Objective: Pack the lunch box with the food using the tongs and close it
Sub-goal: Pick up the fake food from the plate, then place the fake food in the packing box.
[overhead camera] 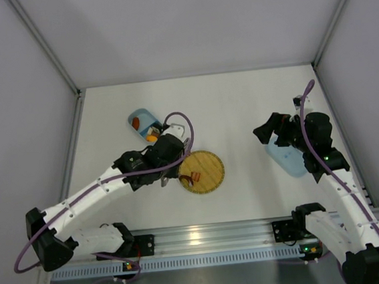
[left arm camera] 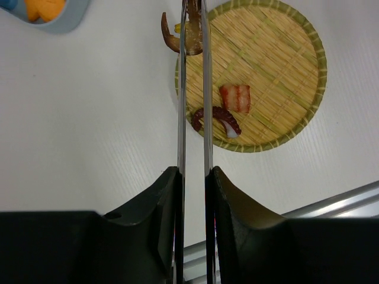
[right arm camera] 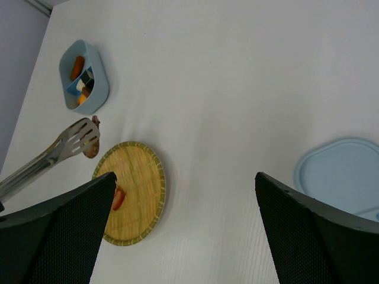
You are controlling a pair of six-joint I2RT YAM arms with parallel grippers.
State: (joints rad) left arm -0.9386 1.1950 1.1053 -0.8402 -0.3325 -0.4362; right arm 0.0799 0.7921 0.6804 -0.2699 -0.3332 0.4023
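My left gripper [left arm camera: 193, 177] is shut on the silver tongs [left arm camera: 206, 106], pressing the two arms close together. A brown piece of food [left arm camera: 193, 41] is pinched at the tongs' tips [right arm camera: 82, 135], just past the rim of the round woven plate [left arm camera: 284, 53]. The light-blue lunch box [right arm camera: 102, 89] lies beyond, with orange and other pieces inside. On the plate lie a red-and-white piece [left arm camera: 235, 97] and a dark red curled piece [left arm camera: 214, 116]. My right gripper [right arm camera: 183, 225] is open and holds nothing, next to the flat blue lid [right arm camera: 343, 174].
The plate [overhead camera: 210, 180] lies in front of the lunch box [overhead camera: 140, 118] on the white table. The lid [overhead camera: 284, 161] lies at the right under my right arm. Grey walls close in the left, right and back. A metal rail [overhead camera: 205, 238] runs along the near edge.
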